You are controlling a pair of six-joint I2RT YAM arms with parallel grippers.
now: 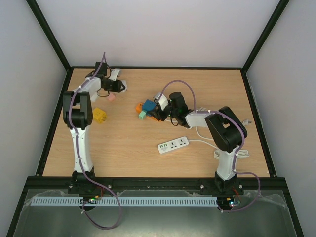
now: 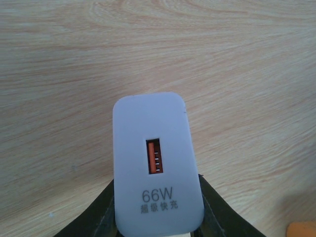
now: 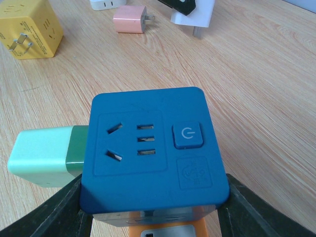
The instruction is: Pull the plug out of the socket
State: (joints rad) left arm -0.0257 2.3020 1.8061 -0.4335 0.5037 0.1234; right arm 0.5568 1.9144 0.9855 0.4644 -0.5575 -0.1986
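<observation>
Right wrist: right gripper (image 3: 153, 212) clamps blue socket cube (image 3: 153, 143); left gripper (image 2: 158, 219) clamps white 66W charger (image 2: 153, 158). Best pull green plug (image 3: 42, 155) straight out.

Left arm (image 1: 79, 143) stretched forward, left fingers (image 2: 98, 222) clamped; right arm (image 1: 227, 131) folded inward, right fingers (image 3: 54, 212) clamped.

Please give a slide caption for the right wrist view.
Right gripper grips a blue socket cube; a pale green plug sits in its side.

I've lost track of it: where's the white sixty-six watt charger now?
The white charger sits clamped in the left hand, far left in the top view, just beyond the pink plug.
</observation>
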